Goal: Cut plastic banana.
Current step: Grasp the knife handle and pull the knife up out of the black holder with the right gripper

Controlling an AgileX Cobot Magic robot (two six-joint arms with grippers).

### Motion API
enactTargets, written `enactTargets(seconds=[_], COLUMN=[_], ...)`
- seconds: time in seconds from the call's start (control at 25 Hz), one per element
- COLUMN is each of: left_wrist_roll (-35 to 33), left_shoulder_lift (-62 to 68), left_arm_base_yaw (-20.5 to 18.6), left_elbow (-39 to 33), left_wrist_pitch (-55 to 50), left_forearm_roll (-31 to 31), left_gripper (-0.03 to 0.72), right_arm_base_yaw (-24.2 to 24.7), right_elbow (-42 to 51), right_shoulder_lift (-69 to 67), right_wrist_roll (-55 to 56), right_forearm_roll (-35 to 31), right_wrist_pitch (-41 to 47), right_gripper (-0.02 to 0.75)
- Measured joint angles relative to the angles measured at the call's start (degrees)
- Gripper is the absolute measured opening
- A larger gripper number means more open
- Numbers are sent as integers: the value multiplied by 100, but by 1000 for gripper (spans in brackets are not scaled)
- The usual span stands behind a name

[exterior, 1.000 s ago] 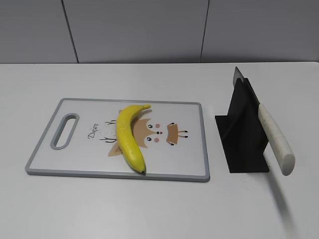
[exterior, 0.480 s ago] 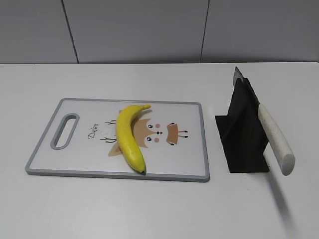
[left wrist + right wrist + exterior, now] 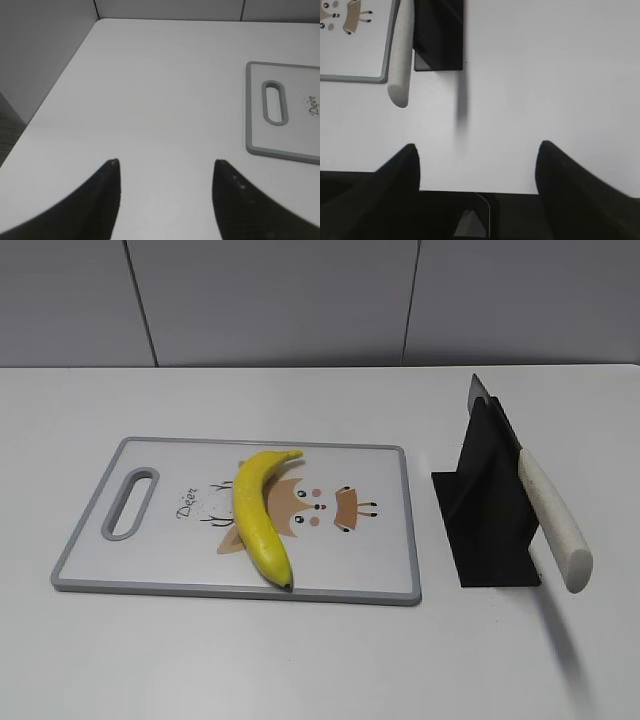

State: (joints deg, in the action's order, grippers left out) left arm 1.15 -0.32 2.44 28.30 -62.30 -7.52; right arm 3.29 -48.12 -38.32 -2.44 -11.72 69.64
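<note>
- Two grippers frame the bottom edges of the wrist views: the left gripper (image 3: 165,200) and the right gripper (image 3: 477,175) both stand spread apart, released and grasping nothing, over bare table (image 3: 320,660).
- Nothing has moved across the last second: banana, board and knife sit exactly as before in the exterior view, and neither arm has entered it. My judgement is that the task has not really begun; fetching the knife comes first.
- Lower centre-left of the exterior view holds the plastic banana (image 3: 257,515), lying flat on the cutting board (image 3: 385,530), across the printed deer.
- Its long axis runs near to far, slightly slanted: the dark tip points toward the board's near edge, the stem toward the far edge and a little right. A cut would cross that axis.
- Right of the board, the knife (image 3: 550,520) rests in a black stand (image 3: 485,515), pale handle toward the lower right, blade tip farthest back.
</note>
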Motion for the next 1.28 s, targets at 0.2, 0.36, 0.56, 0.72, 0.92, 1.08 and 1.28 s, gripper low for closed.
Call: enactTargets(seconds=[0.2,0.36,0.56,0.72,0.92,1.08,1.28], left_wrist_roll=[0,0,0,0,0,0,0], left_shoulder_lift=[0,0,0,0,0,0,0], left_arm_base_yaw=[0,0,0,0,0,0,0], left_elbow=[0,0,0,0,0,0,0], left_wrist_pitch=[0,0,0,0,0,0,0], left_forearm_roll=[0,0,0,0,0,0,0], left_gripper=[572,572,572,572,572,572,572], right_arm_base_yaw=[-319,-609,-1103,-1679,-2176,-2227,-2227], right_elbow=[-262,-566,-986,-1261,-1344,-1357,-1357], right_shoulder_lift=[-848,-1568,-2563,-3238,-3977,-4584,-5251], right_wrist_roll=[-8,-8,27,244,794,976,1204], right_forearm_roll=[-22,-139,-172,-172,28,100,347], right_wrist_pitch=[-7,-7,-12,-17,-223,-503,-668], right_gripper=[556,554,502,488,484,481,477])
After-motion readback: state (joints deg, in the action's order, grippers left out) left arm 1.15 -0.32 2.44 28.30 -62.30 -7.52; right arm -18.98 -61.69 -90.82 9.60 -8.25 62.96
